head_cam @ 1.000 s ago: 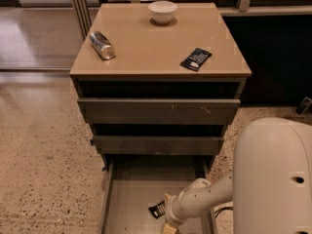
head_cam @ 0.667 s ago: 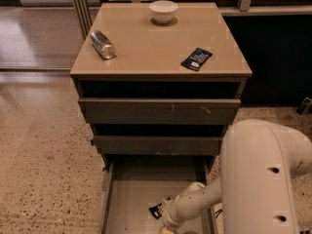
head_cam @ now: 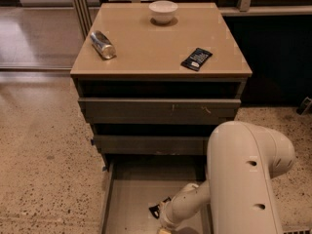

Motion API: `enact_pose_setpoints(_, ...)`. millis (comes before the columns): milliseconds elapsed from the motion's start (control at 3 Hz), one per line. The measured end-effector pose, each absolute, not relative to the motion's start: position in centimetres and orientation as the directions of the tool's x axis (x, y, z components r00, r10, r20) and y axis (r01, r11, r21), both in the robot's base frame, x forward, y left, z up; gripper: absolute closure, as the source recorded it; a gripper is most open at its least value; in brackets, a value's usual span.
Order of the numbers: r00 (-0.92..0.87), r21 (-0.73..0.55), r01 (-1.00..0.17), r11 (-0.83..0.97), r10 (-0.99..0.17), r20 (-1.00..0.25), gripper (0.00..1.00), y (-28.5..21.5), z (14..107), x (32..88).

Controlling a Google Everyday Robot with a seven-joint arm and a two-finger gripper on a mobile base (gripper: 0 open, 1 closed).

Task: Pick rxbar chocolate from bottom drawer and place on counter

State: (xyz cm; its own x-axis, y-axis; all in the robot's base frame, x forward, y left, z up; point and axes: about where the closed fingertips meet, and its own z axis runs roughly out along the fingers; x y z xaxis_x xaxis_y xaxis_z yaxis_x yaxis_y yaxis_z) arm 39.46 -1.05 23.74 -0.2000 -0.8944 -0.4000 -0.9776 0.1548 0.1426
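Down in the pulled-out bottom drawer [head_cam: 122, 204], the hand [head_cam: 164, 229] sits at the picture's lower edge on the end of the white arm [head_cam: 243, 179], and it is open; the one rxbar chocolate [head_cam: 157, 209] lies on the drawer floor just beside it, with bare floor leftward to the drawer's wall. Above the two upper drawers [head_cam: 156, 110], the counter [head_cam: 151, 52] carries three things: one white bowl [head_cam: 163, 11] near its back edge; one silver can [head_cam: 103, 45] on its side near the left edge; one dark bar [head_cam: 197, 59] near the front right, a bare stretch between them.
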Motion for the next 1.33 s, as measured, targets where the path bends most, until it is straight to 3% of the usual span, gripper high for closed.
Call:
enact_pose_setpoints(667,-0.210,0.134,-0.976,0.172,-0.908,-0.362,0.00,0.2,17.1,44.2)
enact_pose_setpoints(1333,-0.216,0.092,-0.976,0.196,-0.908,-0.358,0.00,-0.7,20.0,46.2)
